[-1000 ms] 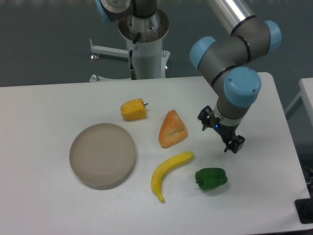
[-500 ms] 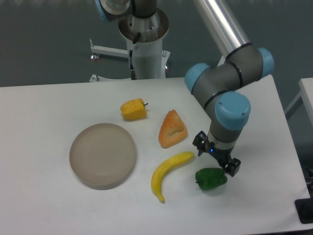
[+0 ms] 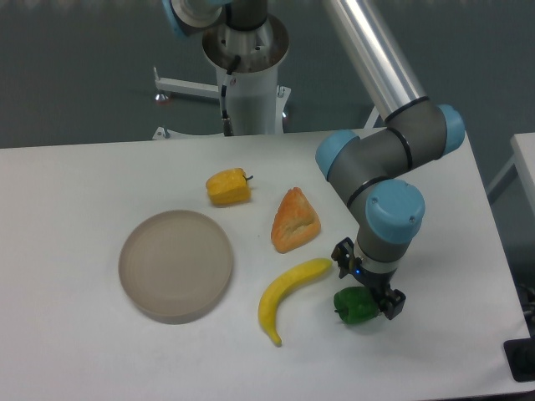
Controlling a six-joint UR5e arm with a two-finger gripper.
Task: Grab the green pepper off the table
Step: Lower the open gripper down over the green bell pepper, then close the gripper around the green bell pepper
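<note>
The green pepper lies on the white table at the front right, glossy and dark green, partly covered by my gripper. My gripper hangs straight over it, black fingers still above the pepper's top. The jaws look open above it, and I cannot see them pressing on the pepper. The pepper rests on the table.
A yellow banana lies just left of the green pepper. An orange bread slice and a yellow pepper lie farther back. A round beige plate sits at the left. The table's right edge is close to the arm.
My gripper has moved forward and down from behind the green pepper until it stands over it with fingers still above its top. The pepper has not moved.
</note>
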